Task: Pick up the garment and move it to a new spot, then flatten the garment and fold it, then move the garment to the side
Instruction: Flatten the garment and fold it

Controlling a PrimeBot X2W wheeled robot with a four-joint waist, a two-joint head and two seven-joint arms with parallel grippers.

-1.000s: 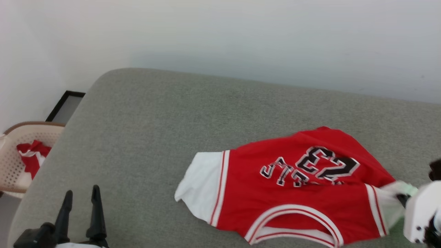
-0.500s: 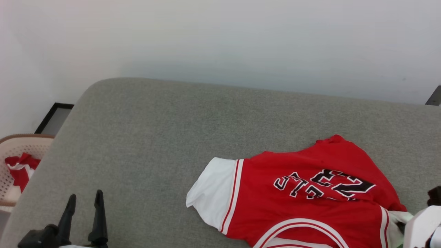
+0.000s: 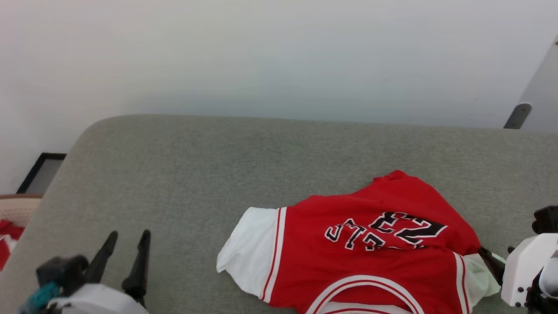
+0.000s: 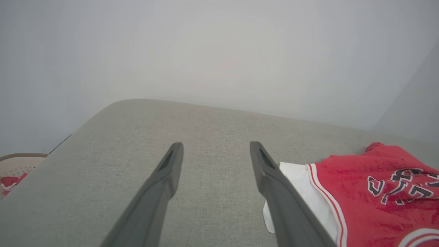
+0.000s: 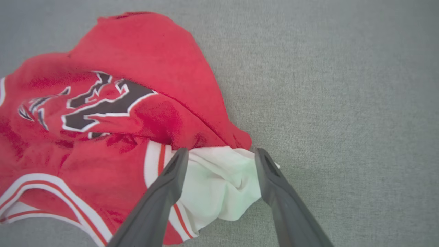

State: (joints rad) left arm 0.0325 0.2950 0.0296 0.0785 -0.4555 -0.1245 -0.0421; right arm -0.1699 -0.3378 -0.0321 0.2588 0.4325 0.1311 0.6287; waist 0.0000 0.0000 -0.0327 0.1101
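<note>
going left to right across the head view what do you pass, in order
basket at the left edge → left gripper, fingers apart → garment lying on the grey cushion → right gripper at the garment's white corner

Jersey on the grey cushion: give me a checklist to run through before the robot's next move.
1. Jersey lying on the grey cushion: ok.
2. Jersey flat: not ok, rumpled, with its white panel bunched.
3. Right gripper open, cloth between its fingers not pinched: ok.
4. Left gripper open, apart from the cloth: ok.
5. Jersey's near edge on the cushion: cannot tell, cut off in the head view.
</note>
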